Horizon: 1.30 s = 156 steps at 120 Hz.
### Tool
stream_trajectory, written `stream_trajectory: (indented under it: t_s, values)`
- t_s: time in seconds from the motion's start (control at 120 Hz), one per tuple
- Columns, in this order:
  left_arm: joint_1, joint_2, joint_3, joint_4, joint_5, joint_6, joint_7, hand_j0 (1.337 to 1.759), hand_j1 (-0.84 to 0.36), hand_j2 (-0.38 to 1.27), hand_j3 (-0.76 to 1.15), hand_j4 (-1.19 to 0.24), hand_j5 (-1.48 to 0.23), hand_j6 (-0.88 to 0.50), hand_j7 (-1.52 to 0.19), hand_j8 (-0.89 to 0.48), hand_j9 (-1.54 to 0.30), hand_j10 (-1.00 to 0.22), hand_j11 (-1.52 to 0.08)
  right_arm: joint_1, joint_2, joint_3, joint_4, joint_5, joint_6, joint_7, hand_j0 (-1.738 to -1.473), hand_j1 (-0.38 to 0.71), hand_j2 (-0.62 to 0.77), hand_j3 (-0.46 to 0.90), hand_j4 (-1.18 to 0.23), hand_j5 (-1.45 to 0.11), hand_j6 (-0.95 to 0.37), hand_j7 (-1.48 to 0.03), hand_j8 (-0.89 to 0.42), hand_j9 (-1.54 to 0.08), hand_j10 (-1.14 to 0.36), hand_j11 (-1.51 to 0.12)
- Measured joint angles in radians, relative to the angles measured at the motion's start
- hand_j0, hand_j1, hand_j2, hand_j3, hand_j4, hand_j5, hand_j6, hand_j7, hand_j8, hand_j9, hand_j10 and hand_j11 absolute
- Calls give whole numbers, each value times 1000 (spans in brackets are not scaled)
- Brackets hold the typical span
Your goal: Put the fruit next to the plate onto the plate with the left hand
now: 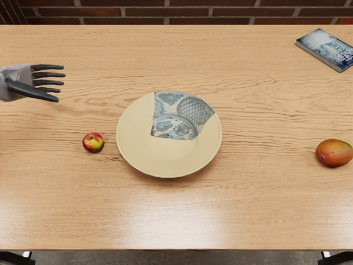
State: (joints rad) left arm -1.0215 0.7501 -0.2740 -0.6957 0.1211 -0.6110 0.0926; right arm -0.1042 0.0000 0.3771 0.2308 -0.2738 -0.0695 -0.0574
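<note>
My left fingers (pixel 48 68) hang spread and empty at upper left. I'd say reaching comes next: down-right, closing around the apple (pixel 93 142) beside the plate (pixel 140 157).

The wide light-brown wooden table (pixel 176 221) is smooth, with wavy grain lines and a soft shine. The round cream plate (pixel 138 157) looks like smooth, dull pottery (one wedge has a blue painted pattern), and the small red-and-yellow apple (pixel 93 142) has shiny skin. The grey-and-black left hand (pixel 33 81) looks hard and dull.
</note>
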Motion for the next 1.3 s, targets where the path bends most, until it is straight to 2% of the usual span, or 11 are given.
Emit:
stream_trajectory:
  t_s: [0.167, 0.3, 0.45, 0.567, 0.733, 0.867, 0.933, 1.008, 1.05, 1.217, 1.3]
  values:
    - [1, 1, 0, -14, 2, 0, 0, 1658, 54, 51, 0, -247, -321, -247, -321, -247, -321, -246, -321, 1, 0, -63, 0, -1, -1, -3, -1658, -306, -7, 0, -36, -46, -36, -46, -36, -46, -36, -46]
    - [-35, 28, -1, -71, 87, 0, 4, 1658, 54, 51, 0, -247, -321, -247, -321, -247, -321, -246, -321, 3, 0, -79, -2, -1, -1, -6, -1658, -306, -7, 0, -36, -46, -36, -46, -36, -46, -36, -46]
    - [-57, 65, -1, -142, 160, 0, 76, 1658, 53, 51, 0, -248, -322, -248, -322, -248, -322, -248, -322, 3, 0, -84, -2, -1, -1, -7, -1658, -306, -7, 0, -36, -46, -36, -46, -36, -46, -36, -46]
    - [-58, 171, 3, -329, 223, 0, 107, 1658, 53, 52, 0, -248, -322, -248, -322, -248, -322, -248, -322, 3, 0, -85, -2, -1, -1, -7, -1658, -306, -7, 0, -36, -46, -36, -46, -36, -46, -36, -46]
    - [-125, 266, 34, -578, 363, 0, 119, 1658, 53, 52, 0, -250, -323, -250, -323, -250, -323, -249, -322, 3, 0, -86, -2, -1, -1, -7, -1658, -306, -7, 0, -36, -46, -36, -46, -36, -46, -36, -46]
    - [-260, 293, 156, -724, 468, 21, 121, 1658, 53, 52, 0, -251, -323, -251, -323, -251, -323, -251, -323, 3, 0, -86, -2, -1, -1, -7, -1658, -306, -7, 0, -36, -46, -36, -46, -36, -46, -36, -46]
    - [-297, 296, 233, -772, 512, 79, 122, 1658, 53, 52, 0, -252, -324, -253, -323, -252, -323, -251, -323, 3, 0, -86, -2, -1, -1, -7, -1658, -306, -7, 0, -36, -47, -36, -47, -36, -47, -36, -47]
    - [-429, 292, 356, -810, 538, 177, 123, 1658, 53, 52, 0, -253, -324, -254, -324, -253, -324, -252, -323, 3, 0, -86, -2, -1, -1, -7, -1658, -306, -7, 0, -36, -47, -36, -47, -36, -47, -36, -47]
    - [-455, 288, 420, -832, 545, 234, 130, 1658, 52, 52, 0, -252, -324, -253, -324, -253, -324, -252, -324, 3, 0, -86, -2, -1, -1, -7, -1658, -306, -7, 0, -36, -47, -36, -47, -36, -47, -36, -47]
    - [-587, 249, 619, -912, 508, 392, 225, 1658, 46, 53, 0, -259, -332, -260, -331, -260, -331, -259, -331, 3, 0, -86, -2, -1, -1, -7, -1658, -306, -7, 0, -36, -46, -36, -46, -36, -46, -36, -46]
    - [-707, 200, 724, -943, 451, 445, 272, 1658, 34, 56, 0, -269, -345, -270, -345, -270, -345, -269, -344, 3, 0, -86, -2, -1, -1, -7, -1658, -306, -7, 0, -36, -46, -36, -46, -36, -46, -36, -46]
